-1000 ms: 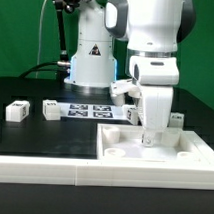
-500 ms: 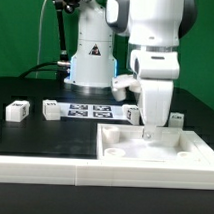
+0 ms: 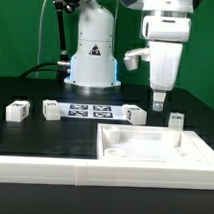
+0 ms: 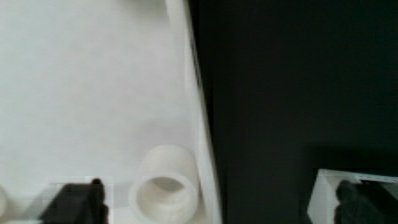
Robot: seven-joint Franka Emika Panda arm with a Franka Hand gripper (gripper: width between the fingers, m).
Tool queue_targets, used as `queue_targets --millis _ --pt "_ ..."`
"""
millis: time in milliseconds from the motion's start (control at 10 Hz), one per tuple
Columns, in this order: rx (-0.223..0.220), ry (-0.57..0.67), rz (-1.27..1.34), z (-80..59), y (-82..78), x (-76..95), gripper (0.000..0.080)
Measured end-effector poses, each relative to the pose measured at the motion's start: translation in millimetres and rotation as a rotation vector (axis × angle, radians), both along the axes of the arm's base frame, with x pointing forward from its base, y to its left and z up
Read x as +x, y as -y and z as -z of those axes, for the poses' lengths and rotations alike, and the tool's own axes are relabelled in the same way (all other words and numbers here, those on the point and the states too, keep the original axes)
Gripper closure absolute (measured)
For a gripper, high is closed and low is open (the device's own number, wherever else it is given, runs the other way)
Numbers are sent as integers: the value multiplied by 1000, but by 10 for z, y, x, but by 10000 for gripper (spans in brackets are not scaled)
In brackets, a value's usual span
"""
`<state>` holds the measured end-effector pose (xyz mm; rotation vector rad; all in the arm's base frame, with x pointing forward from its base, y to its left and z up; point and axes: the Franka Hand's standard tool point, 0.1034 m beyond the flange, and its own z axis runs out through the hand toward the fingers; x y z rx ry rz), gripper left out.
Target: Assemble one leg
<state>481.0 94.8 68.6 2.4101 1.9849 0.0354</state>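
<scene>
White panel (image 3: 154,147) lies on worktop (image 3: 54,138), below tool (image 3: 159,103). Tool hangs above panel's far edge, nothing seen in it; released. Leg (image 3: 135,114) and second leg (image 3: 176,119) stand on worktop, flanking tool, lower.

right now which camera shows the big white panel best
The exterior view: the white panel shows almost whole there, raised rim and corner recesses included. The wrist view catches only part of the white panel, beside the dark table.
</scene>
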Motion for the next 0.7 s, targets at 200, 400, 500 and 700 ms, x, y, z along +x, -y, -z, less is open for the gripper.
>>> queue_targets --millis 200,400,500,700 --pt "5 2 89 7 6 1 150" --pt "33 -1 373 83 35 -90 150" --pt "44 3 489 93 1 -110 150" --pt "66 1 718 133 -104 -178 150"
